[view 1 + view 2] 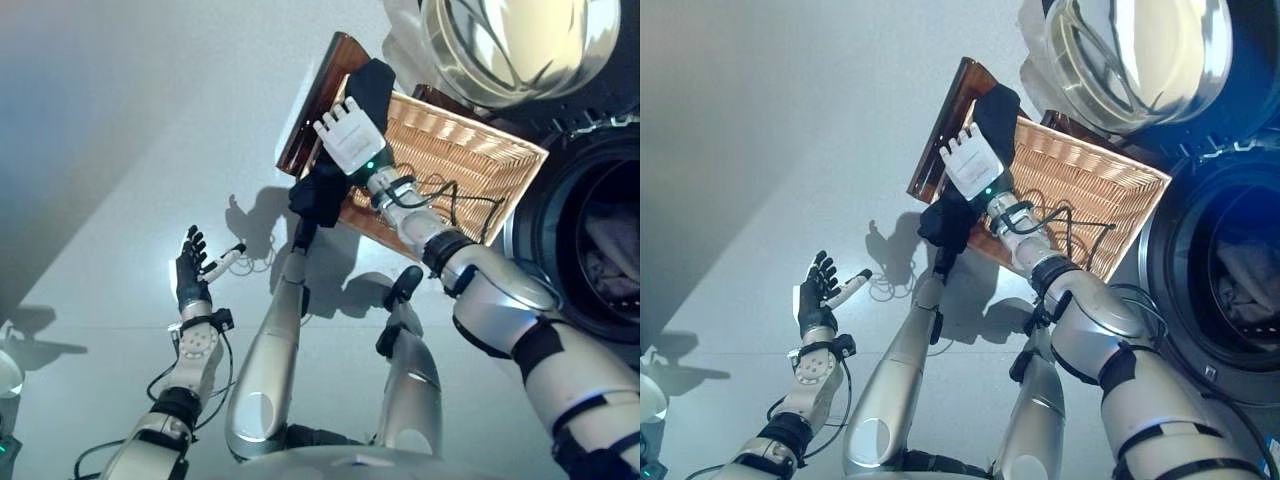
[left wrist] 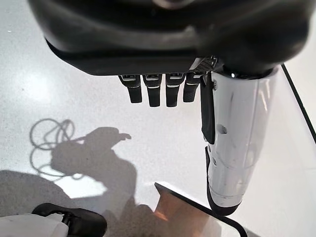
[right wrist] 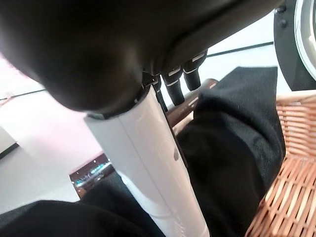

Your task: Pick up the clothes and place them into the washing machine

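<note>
A black garment point(image 1: 320, 195) hangs over the near edge of a wicker basket point(image 1: 460, 160); another part of it shows further up point(image 1: 372, 82). My right hand point(image 1: 350, 138) sits on that edge, open on the garment. In the right wrist view its white-covered thumb point(image 3: 148, 163) lies across the black cloth point(image 3: 237, 128), with the basket weave point(image 3: 289, 197) beside it. The washing machine's drum point(image 1: 600, 250) gapes at the right, with pale clothes inside. My left hand point(image 1: 190, 268) hovers open over the bare floor at the left, its fingers point(image 2: 153, 91) straight, holding nothing.
The basket rests on a dark brown wooden stand point(image 1: 310, 100). The machine's round glass door point(image 1: 510, 45) is swung open above the basket. A white object point(image 1: 6, 372) shows at the lower left edge. Grey floor spreads to the left.
</note>
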Tool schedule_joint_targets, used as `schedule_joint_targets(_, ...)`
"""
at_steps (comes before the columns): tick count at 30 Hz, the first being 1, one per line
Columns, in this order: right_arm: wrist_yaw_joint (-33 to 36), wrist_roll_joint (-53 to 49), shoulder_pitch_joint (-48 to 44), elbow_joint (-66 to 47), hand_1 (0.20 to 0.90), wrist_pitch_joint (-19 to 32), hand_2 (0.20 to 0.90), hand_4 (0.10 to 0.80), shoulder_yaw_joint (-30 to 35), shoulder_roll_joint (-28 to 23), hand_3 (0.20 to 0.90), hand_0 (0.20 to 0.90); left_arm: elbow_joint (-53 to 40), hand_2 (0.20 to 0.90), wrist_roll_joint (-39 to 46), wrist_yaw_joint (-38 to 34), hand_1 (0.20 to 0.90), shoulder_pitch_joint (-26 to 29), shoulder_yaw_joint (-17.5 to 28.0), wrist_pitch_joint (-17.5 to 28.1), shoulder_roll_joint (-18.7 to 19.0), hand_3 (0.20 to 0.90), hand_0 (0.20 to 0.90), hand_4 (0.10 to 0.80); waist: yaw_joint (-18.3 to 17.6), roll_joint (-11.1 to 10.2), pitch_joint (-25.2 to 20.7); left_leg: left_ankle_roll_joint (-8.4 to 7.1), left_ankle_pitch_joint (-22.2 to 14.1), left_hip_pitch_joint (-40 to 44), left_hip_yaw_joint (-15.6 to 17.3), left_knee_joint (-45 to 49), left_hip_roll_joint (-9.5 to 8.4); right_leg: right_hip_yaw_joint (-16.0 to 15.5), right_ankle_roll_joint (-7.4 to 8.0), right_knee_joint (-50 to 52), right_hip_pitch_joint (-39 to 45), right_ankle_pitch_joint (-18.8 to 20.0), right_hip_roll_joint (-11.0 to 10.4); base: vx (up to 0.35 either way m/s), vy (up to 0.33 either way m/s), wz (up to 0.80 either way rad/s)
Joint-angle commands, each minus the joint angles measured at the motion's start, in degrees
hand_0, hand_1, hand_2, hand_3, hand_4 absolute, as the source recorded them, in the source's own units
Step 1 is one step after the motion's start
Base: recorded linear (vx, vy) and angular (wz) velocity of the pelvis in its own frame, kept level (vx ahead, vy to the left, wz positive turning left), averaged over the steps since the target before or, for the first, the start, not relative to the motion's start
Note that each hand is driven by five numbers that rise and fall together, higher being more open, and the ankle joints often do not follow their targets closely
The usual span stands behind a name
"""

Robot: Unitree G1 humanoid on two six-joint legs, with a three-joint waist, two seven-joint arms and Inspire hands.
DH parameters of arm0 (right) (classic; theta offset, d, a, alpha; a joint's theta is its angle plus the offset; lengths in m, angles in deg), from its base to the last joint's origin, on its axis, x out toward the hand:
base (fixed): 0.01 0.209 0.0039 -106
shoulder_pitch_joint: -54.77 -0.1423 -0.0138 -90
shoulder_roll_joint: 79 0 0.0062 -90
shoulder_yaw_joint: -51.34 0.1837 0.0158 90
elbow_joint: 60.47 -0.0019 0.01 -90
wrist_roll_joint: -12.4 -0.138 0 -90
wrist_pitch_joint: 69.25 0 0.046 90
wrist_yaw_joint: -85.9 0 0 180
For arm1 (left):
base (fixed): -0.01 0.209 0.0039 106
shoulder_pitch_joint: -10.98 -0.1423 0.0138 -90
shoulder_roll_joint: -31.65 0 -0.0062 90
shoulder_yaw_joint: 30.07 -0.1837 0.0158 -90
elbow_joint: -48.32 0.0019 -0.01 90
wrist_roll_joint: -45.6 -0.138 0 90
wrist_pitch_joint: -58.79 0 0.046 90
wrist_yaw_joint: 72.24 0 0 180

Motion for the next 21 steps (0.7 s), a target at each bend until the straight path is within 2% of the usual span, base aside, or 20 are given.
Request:
schedule_joint_targets(1,3.1,-1.5,-6.0,0.0,0.900,-1.0,0.900,0.800,2.5,-2.1,0.900,0.900,-5.2,0.900,0.4,-1.5,0.900,-3.2,0.4,4.4,3.7,0.900,0.900,0.800,2.2,2.4,-1.0,-2.57,1.8,-1.6,2.2,-3.8,-1.67,2.9,-3.65,8.8,-1.2,-8.0,0.2,-0.005,0.009,0.05)
schedule_joint_targets(21,3.0,-4.8,-2.4,2.6,0.900,-1.0,0.900,0.800,5.7,-4.8,0.900,0.900,-8.6,0.900,1.0,-0.8,0.900,-4.6,0.2,4.6,3.3,0.900,0.900,0.800,1.2,3.7,-1.0,-2.74,2.2,-4.5,2.6,-3.3,-1.38,3.8,-3.84,10.6,-5.5,-8.0,0.5,0.000,0.001,0.00)
